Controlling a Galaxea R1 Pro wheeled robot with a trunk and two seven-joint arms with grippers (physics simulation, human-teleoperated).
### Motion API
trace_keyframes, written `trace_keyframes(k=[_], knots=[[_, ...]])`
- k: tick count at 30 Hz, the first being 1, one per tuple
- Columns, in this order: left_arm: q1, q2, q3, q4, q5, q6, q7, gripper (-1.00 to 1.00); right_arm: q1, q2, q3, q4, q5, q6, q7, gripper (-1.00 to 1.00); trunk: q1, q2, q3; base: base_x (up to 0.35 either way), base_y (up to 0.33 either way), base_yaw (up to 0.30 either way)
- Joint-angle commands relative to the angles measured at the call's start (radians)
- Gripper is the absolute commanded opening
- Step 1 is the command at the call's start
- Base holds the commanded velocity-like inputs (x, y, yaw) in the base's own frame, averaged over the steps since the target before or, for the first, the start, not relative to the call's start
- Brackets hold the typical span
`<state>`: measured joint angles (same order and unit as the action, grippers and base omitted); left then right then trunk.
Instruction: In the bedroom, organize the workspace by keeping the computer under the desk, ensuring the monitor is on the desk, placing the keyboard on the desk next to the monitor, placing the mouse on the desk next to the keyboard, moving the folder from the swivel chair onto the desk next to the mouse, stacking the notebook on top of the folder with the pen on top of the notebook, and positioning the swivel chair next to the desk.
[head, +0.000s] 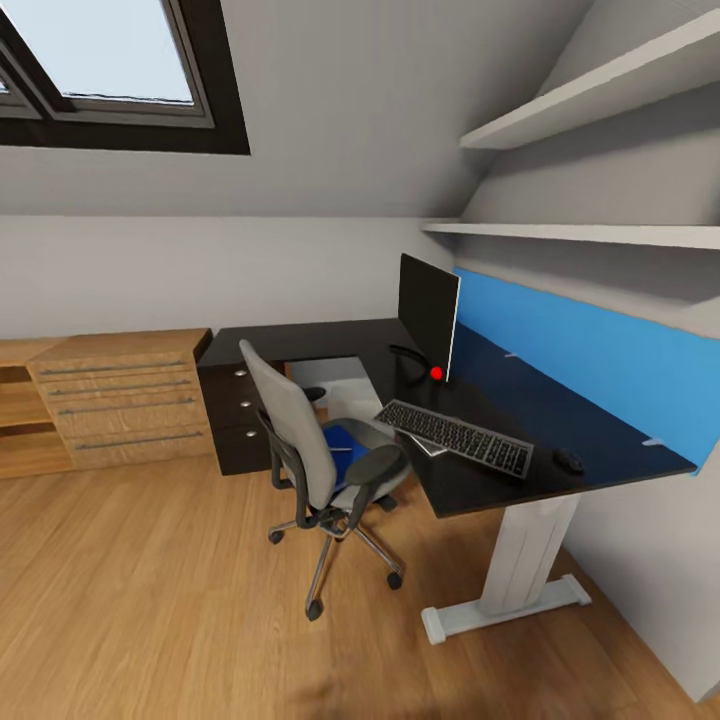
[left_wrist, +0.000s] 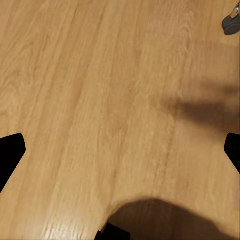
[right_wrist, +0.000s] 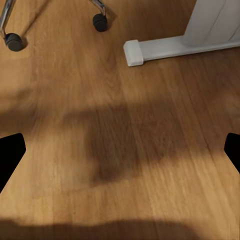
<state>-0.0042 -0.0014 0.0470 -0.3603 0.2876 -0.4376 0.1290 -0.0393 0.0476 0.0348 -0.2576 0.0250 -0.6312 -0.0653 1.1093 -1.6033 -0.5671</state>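
Folder (head: 343, 441) on swivel chair (head: 320, 460) seat: judged light, stiff, slippery; pinch exposed edge. Both tools spread, empty.

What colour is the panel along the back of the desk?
Bright blue back panel, clearest in the head view.

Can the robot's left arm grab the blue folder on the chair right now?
Probably not yet. The folder lies on the swivel chair seat, tucked behind its backrest and armrest, and the left pincer points down at bare wooden floor. It likely must get closer.
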Motion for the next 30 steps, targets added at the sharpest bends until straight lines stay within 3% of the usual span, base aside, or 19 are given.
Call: trace_keyframes(k=[1,8,23,30], knots=[[0.0,0.0,0.0,0.001,0.002,-0.002,0.001,1.0,-0.001,0.001,0.004,0.0,0.002,-0.002,-0.007,1.0,0.004,-0.008,-0.004,0.0,0.0,0.0],[0.0,-0.002,-0.002,0.003,0.001,0.0,0.001,1.0,-0.001,0.005,0.005,0.0,0.001,-0.002,-0.008,1.0,0.031,-0.057,-0.026,0.0,0.0,0.144],[0.0,-0.003,-0.004,0.004,0.001,0.0,0.001,1.0,-0.001,0.006,0.005,0.001,0.001,0.001,-0.008,1.0,0.088,-0.162,-0.073,0.0,0.0,0.268],[0.0,-0.004,-0.003,0.004,-0.002,-0.003,-0.001,1.0,-0.001,0.004,0.006,0.0,0.002,0.0,-0.008,1.0,0.088,-0.162,-0.073,0.0,0.0,0.215]])
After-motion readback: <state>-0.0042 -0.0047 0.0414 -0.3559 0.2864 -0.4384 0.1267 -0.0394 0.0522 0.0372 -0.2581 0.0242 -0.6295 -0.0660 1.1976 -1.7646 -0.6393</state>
